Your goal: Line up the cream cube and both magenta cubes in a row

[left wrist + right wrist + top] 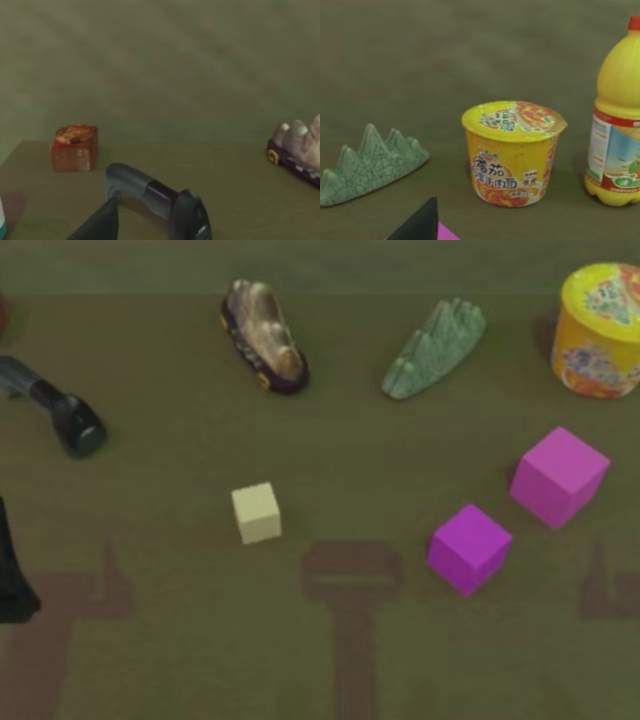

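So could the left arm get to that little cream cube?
Probably yes: the cream cube stands alone on bare table, with the scanner and the brown peaked ornament well off to the side.

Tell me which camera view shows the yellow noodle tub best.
The right wrist view: the yellow noodle tub stands whole there, side-on, lid and printed wall both visible. The top view catches it only at the right edge, from above and cut off. The left wrist view does not show it.
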`<state>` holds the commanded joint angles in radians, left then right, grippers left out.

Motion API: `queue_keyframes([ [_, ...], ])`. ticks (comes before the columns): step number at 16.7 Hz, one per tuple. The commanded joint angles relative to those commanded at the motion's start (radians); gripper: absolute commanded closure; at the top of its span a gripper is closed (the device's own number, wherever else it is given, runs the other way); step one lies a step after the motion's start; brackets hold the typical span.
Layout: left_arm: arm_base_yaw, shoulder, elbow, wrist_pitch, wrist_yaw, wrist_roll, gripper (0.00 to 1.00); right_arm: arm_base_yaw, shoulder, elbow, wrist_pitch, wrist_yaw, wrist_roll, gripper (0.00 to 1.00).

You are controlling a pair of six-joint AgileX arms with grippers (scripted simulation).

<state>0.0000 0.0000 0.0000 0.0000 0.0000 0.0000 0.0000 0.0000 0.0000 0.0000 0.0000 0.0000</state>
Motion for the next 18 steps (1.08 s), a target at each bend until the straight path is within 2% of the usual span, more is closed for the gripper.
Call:
queue_keyframes([
  [4,-0.01,0.03,0.03,-0.02,0.001,0.014,0.0,0.0,0.0,0.0,0.0,0.0,0.0,0.0],
  [8,-0.062,0.217,0.213,-0.132,0.003,0.095,0.0,0.0,0.0,0.0,0.0,0.0,0.0,0.0],
  [12,-0.138,0.572,0.513,-0.317,0.002,0.224,0.0,0.0,0.0,0.0,0.0,0.0,0.0,0.0],
  [18,-0.275,1.279,1.021,-0.659,0.002,0.451,0.0,0.0,0.0,0.0,0.0,0.0,0.0,0.0],
])
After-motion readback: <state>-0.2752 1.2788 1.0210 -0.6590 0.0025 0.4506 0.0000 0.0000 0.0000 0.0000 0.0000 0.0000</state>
